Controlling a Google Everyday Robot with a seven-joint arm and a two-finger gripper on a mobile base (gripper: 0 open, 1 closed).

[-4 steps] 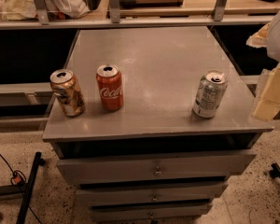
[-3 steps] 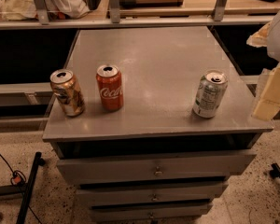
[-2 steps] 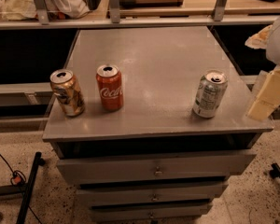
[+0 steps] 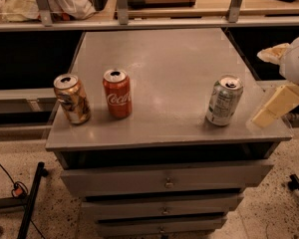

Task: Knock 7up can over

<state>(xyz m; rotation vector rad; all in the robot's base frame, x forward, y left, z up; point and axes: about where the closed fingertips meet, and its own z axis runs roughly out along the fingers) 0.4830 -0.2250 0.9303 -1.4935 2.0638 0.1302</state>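
The 7up can [image 4: 223,100], silver-grey with a white print panel, stands upright near the front right of the grey cabinet top [image 4: 164,63]. My gripper [image 4: 275,105] comes in from the right edge of the camera view, its cream-coloured fingers [image 4: 277,103] pointing down-left, a short way to the right of the can and apart from it. The white arm body [image 4: 294,59] is above it at the right edge.
A red Coca-Cola can [image 4: 117,93] and a gold-and-brown patterned can [image 4: 72,98] stand upright at the front left. Drawers [image 4: 164,183] lie below the top. A shelf with rails [image 4: 139,14] runs behind. A black stand leg [image 4: 32,198] is on the floor at the left.
My gripper has shifted slightly left and down toward the 7up can. The cans have not moved.
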